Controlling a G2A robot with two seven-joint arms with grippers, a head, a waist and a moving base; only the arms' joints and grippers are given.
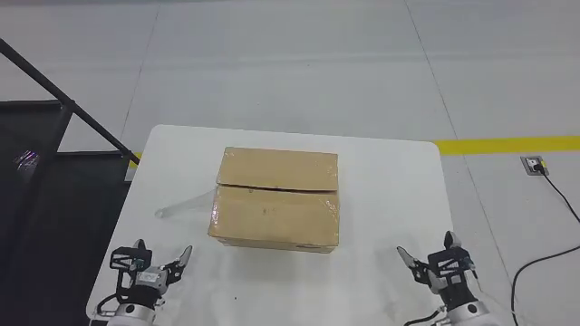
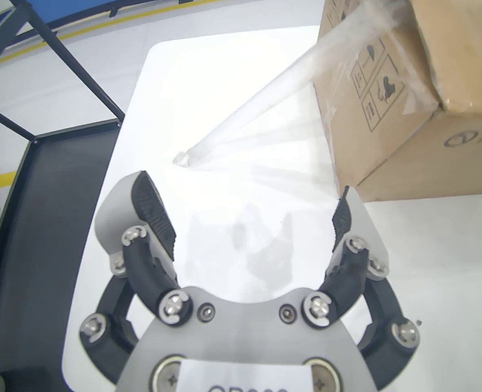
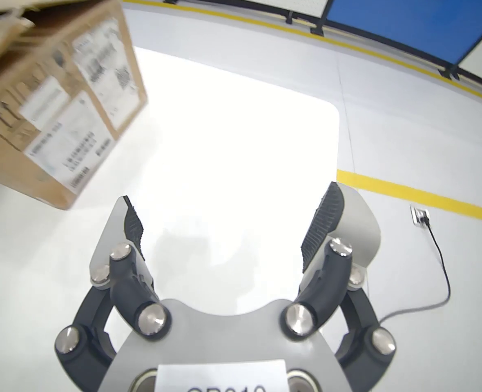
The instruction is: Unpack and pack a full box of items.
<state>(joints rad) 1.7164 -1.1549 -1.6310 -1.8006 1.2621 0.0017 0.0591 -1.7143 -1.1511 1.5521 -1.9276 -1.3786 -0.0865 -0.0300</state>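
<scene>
A brown cardboard box (image 1: 276,197) stands in the middle of the white table (image 1: 390,190), its top flaps folded down with a seam across. A strip of clear tape (image 2: 290,79) trails from the box (image 2: 392,83) down onto the table at its left side (image 1: 181,206). My left gripper (image 1: 152,258) hovers open near the table's front left corner, empty, short of the tape's end (image 2: 243,193). At the front right my right gripper (image 1: 428,252) is open and empty (image 3: 230,206), with the box (image 3: 57,95) off to its left.
A dark metal frame and black shelf (image 1: 45,172) stand beside the table's left edge. On the floor to the right lie a socket (image 1: 534,165) and a black cable (image 1: 544,263). Bare table surface lies in front of the box and on both sides.
</scene>
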